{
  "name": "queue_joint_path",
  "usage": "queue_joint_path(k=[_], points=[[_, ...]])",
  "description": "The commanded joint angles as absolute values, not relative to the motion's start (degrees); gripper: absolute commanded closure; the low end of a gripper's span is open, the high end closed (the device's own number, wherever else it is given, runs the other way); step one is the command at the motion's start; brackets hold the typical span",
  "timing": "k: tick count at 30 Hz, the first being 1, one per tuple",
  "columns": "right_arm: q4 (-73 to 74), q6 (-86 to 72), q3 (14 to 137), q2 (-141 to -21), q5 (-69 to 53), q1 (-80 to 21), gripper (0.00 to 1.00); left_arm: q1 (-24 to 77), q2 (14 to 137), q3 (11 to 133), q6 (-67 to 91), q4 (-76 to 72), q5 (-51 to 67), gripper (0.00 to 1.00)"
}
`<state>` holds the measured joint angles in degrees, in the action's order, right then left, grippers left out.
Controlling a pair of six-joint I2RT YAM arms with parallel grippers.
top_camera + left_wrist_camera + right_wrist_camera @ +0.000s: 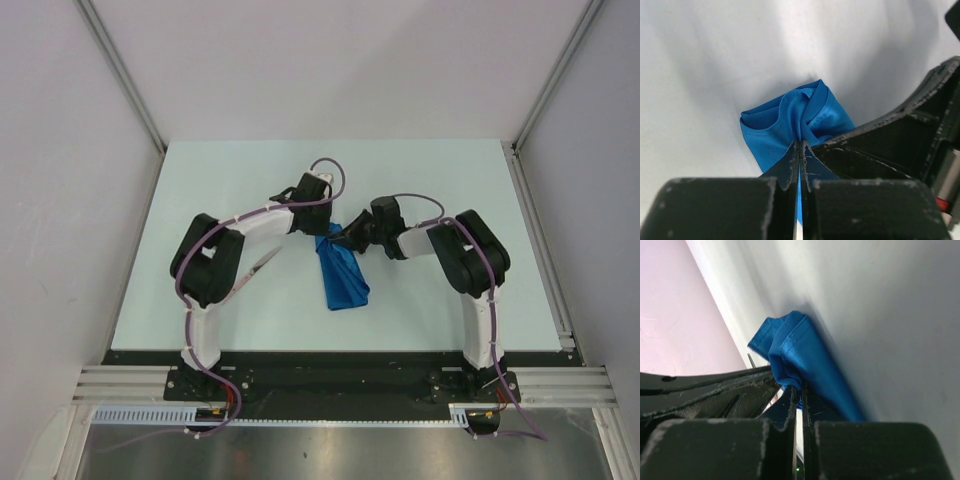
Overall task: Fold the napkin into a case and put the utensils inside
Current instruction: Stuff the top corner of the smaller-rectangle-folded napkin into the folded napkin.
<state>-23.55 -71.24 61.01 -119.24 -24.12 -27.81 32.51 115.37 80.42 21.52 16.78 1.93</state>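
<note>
The royal-blue napkin (342, 272) is gathered into a narrow, creased strip near the middle of the table. Its far end is pinched by both grippers and its near end rests on the table. My left gripper (323, 233) is shut on the cloth's top end; in the left wrist view the napkin (790, 120) bunches just past the closed left gripper (800, 143). My right gripper (347, 240) meets it from the right, also shut on the napkin (796, 347), with cloth wedged between the right gripper's (799, 388) tips. A slim silver-grey utensil (263, 262) seems to lie under the left arm.
The white table (440, 190) is bounded by aluminium rails on the right and at the near edge, with pale walls on three sides. The two wrists nearly touch above the napkin.
</note>
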Motion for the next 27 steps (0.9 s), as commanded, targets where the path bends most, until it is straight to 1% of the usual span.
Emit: queue_joint_path(k=[1, 4, 5, 8, 9, 11, 13, 18, 19, 23, 27], points=[[-22.77, -72.16, 65.38, -121.72, -24.96, -28.39, 1.0, 32.43, 110.84, 79.11, 23.9, 13.28, 6.24, 1.0], [-24.69, -73.12, 67.76, -124.1, -25.75, -28.39, 1.0, 32.34, 110.65, 79.01, 24.7, 12.83, 7.56, 1.0], [-24.96, -72.17, 70.29, -125.75, -26.1, -28.56, 1.0, 32.34, 111.26, 79.19, 25.22, 13.18, 7.99, 1.0], [-18.4, -65.95, 76.27, -128.84, -30.57, -29.0, 1.0, 31.91, 112.06, 78.93, 26.45, 13.45, 8.26, 1.0], [-18.28, -64.53, 75.77, -128.5, -30.76, -28.92, 1.0, 31.82, 112.15, 78.93, 26.63, 13.53, 8.0, 1.0], [-18.63, -62.33, 74.19, -127.36, -30.06, -28.65, 0.94, 31.29, 112.15, 78.84, 26.81, 13.97, 7.65, 1.0], [-18.46, -59.68, 72.87, -126.65, -31.11, -27.69, 0.85, 30.59, 111.97, 78.66, 27.07, 14.06, 7.47, 1.0], [-22.58, -59.06, 71.37, -126.65, -36.29, -26.19, 0.72, 29.71, 111.97, 78.31, 27.51, 13.45, 8.79, 1.0], [-22.24, -58.37, 71.19, -126.13, -36.47, -26.1, 0.68, 29.71, 112.06, 78.31, 27.6, 13.45, 8.88, 1.0], [-21.0, -57.04, 70.14, -123.84, -36.21, -26.37, 0.62, 29.71, 112.15, 78.4, 27.42, 13.71, 8.88, 1.0], [-20.92, -57.04, 68.12, -121.99, -36.13, -26.19, 0.6, 29.71, 112.15, 78.14, 27.16, 13.71, 8.7, 1.0]])
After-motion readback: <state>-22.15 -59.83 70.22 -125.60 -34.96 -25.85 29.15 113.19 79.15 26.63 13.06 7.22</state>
